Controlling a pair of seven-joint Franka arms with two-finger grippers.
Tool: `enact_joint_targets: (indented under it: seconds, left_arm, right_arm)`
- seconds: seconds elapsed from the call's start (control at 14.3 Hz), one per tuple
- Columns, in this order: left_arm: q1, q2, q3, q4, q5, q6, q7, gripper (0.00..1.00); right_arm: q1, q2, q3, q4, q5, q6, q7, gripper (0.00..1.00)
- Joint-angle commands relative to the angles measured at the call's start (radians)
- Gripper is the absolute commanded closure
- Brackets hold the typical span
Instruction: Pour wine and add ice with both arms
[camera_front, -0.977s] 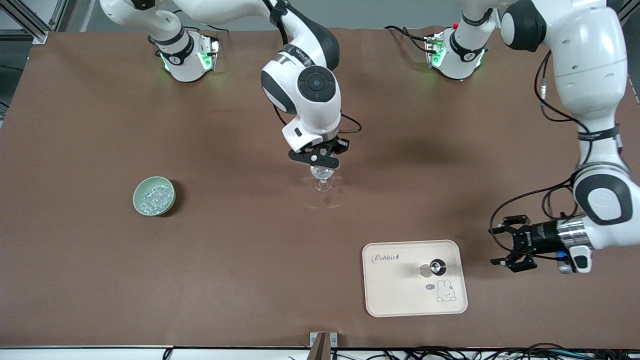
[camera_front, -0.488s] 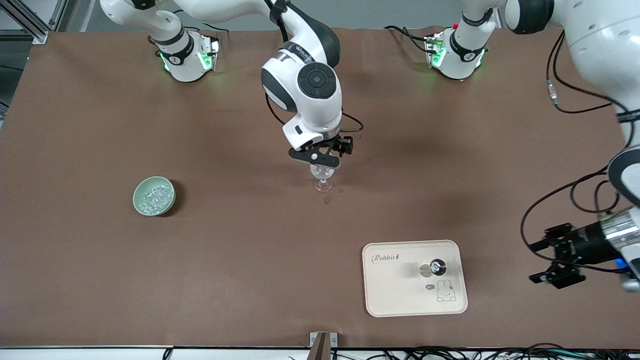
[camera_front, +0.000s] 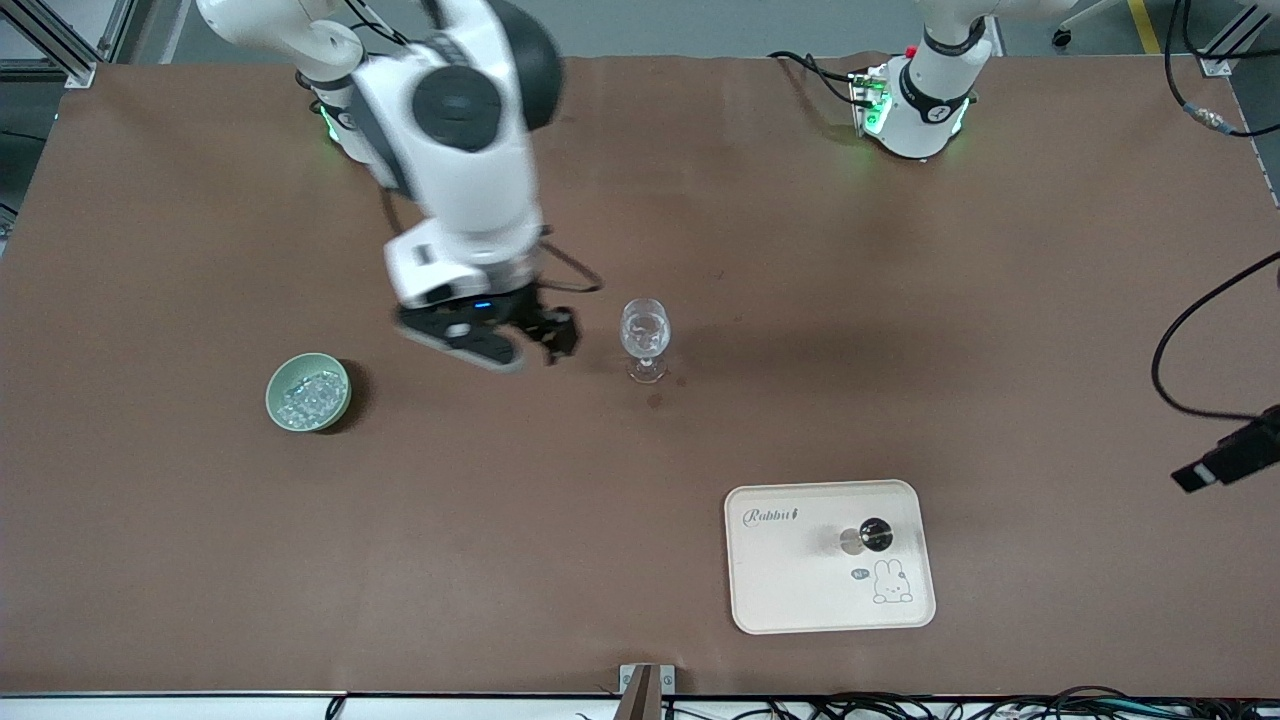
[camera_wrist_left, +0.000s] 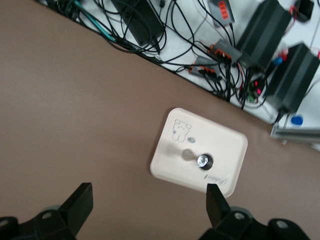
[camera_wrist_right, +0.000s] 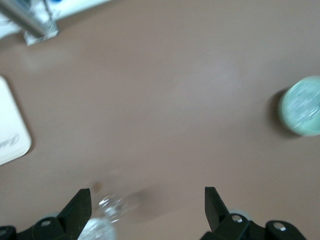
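Observation:
A clear wine glass (camera_front: 643, 335) stands upright mid-table with something glinting in its bowl; it also shows in the right wrist view (camera_wrist_right: 102, 222). The ice (camera_front: 310, 392) lies heaped in a pale green bowl (camera_front: 281, 404) toward the right arm's end, and shows in the right wrist view (camera_wrist_right: 301, 106). My right gripper (camera_front: 490, 345) is open and empty, in the air over the table between the bowl and the glass, touching neither. My left gripper (camera_wrist_left: 147, 200) is open and empty, high over bare table at the left arm's end; only a black part (camera_front: 1225, 462) shows in the front view.
A cream tray (camera_front: 800, 590) with a rabbit drawing lies nearer the front camera, toward the left arm's end, and carries a small dark round object with a shiny top (camera_front: 875, 533). The tray also shows in the left wrist view (camera_wrist_left: 175, 165). A small dark spot (camera_front: 655, 401) marks the table by the glass.
My right gripper has left the spot over the wine glass and swung toward the ice bowl. My left arm has pulled away past the table's end, almost out of the front view.

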Motion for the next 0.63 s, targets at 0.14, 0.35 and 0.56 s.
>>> enact_joint_targets:
  seconds: [0.14, 0.35, 0.56]
  left_arm:
    - [0.024, -0.178, -0.131, -0.048, 0.213, -0.167, 0.221, 0.00]
    - [0.055, -0.325, -0.257, -0.179, 0.305, -0.173, 0.202, 0.00]
    - [0.051, -0.422, -0.287, -0.298, 0.316, -0.170, 0.156, 0.00]
  right_arm:
    - [-0.226, -0.199, 0.027, -0.082, 0.002, -0.168, -0.295, 0.00]
    - [-0.399, -0.279, 0.021, -0.088, 0.129, -0.246, -0.483, 0.00]
    - [-0.484, -0.327, -0.033, -0.090, 0.142, -0.300, -0.655, 0.00]
